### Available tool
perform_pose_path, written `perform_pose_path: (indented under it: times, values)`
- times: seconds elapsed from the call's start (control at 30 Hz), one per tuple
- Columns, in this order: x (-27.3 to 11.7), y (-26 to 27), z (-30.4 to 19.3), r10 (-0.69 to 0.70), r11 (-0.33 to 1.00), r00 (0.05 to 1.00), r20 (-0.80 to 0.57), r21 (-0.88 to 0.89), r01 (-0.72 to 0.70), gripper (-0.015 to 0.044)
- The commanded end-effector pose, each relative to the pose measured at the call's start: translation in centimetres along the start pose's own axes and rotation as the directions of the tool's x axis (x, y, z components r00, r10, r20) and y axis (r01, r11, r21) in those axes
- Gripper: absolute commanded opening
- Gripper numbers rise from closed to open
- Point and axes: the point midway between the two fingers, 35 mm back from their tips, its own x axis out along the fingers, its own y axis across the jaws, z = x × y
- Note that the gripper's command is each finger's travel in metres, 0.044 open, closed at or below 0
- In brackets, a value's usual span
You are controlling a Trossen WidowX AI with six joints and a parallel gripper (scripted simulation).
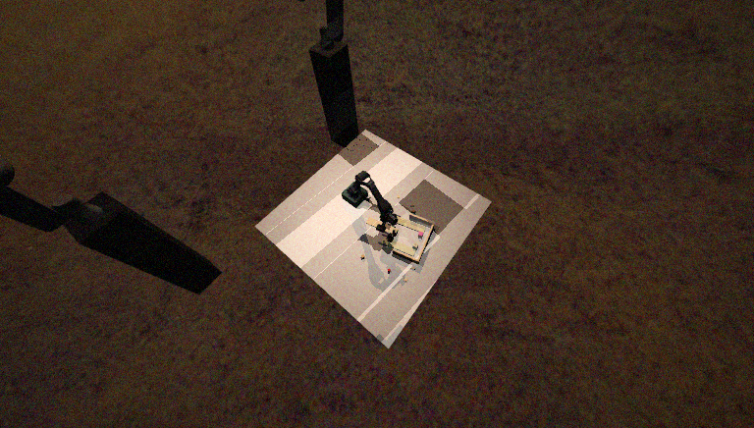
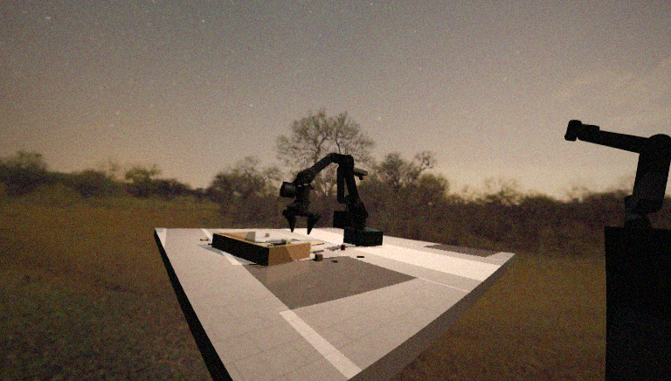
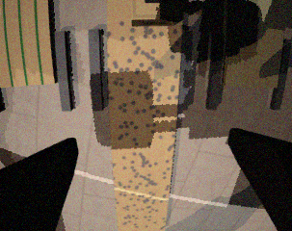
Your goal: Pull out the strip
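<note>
My gripper (image 1: pixel 386 233) (image 2: pixel 300 232) (image 3: pixel 155 141) is open and empty, pointing down at the robot-side edge of the wooden tray (image 2: pixel 289 254). In the wrist view a tan strip with grey dots (image 3: pixel 145 168) runs lengthwise between the spread fingers, touching neither in that view. Another strip with green lines (image 3: pixel 20 43) shows at the upper left. A pink cube (image 1: pixel 420 233) is in the tray in the top view. No label can be read, so I cannot tell which cube is labelled or which strip bears it.
Narrow grey bars (image 3: pixel 66 72) stand beside the strips. A red cube (image 1: pixel 388 271) (image 2: pixel 342 247), an orange piece (image 1: pixel 362 257) and a brown block (image 2: pixel 318 257) lie outside the tray. Two dark pedestals (image 1: pixel 336 89) (image 1: pixel 149 245) with arms stand off the table.
</note>
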Motion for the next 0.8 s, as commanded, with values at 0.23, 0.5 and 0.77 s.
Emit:
perform_pose_path:
  times: [0.23,0.5,0.77]
  values:
    - [-0.6,-0.3,4.1,-0.002,1.000,1.000,0.005,0.004,0.002,0.0440]
    - [-1.1,-0.4,7.1,-0.002,1.000,1.000,0.008,0.004,0.002,0.0440]
    - [-0.9,-0.5,8.2,-0.002,1.000,1.000,0.009,0.004,0.002,0.0335]
